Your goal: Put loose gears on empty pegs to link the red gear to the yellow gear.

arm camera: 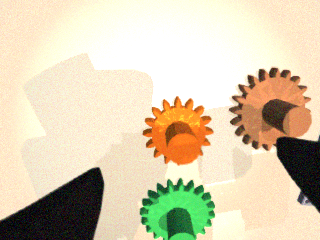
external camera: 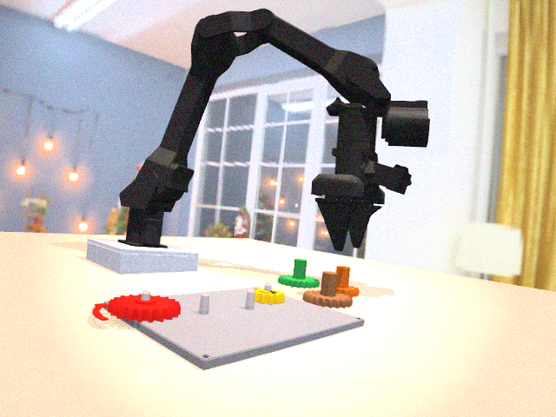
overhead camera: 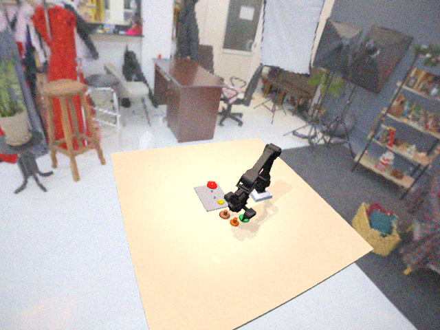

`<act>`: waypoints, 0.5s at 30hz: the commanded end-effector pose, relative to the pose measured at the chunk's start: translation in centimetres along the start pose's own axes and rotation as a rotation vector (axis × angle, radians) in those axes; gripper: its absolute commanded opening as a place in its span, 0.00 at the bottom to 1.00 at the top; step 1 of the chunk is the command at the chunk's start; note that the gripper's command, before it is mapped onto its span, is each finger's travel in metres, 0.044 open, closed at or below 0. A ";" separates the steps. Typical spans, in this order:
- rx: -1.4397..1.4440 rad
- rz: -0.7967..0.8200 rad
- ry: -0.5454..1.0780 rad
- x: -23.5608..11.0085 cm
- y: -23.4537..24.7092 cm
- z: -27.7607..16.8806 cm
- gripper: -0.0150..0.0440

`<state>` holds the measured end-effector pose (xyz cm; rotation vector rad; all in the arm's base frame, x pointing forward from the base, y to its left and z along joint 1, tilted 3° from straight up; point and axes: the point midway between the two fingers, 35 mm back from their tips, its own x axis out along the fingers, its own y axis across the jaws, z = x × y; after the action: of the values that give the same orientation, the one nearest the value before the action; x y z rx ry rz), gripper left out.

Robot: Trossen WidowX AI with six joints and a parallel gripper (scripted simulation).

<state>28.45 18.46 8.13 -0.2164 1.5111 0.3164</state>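
Observation:
The grey board [overhead camera: 210, 204] [external camera: 251, 334] carries the red gear [overhead camera: 212, 185] [external camera: 144, 308] and the yellow gear [overhead camera: 221, 201] [external camera: 269, 296] on pegs. Between them stand two bare pegs, one nearer the red gear [external camera: 203, 304] and one nearer the yellow gear [external camera: 249, 300]. Beside the board, a brown gear [overhead camera: 224, 214] [external camera: 327, 298] [arm camera: 260, 100], an orange gear [overhead camera: 234, 222] [external camera: 352, 290] [arm camera: 165, 120] and a green gear [overhead camera: 241, 217] [external camera: 298, 281] [arm camera: 190, 205] stand on the table, handles up. My gripper [external camera: 347, 248] [arm camera: 190, 161] is open and empty, pointing down above the loose gears.
The arm's pale base block [overhead camera: 261, 195] [external camera: 143, 258] stands on the table [overhead camera: 213, 269] [external camera: 404, 359], behind the board in the exterior view. A red arrow [external camera: 98, 311] lies beside the red gear. The three loose gears stand close together.

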 end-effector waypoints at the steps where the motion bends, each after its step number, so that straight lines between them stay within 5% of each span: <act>1: 0.003 0.000 0.019 1.2 0.1 -0.3 1.00; 15: 0.003 0.000 0.019 3.0 0.1 -0.4 1.00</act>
<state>28.26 18.58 5.87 -0.2215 1.5234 0.3145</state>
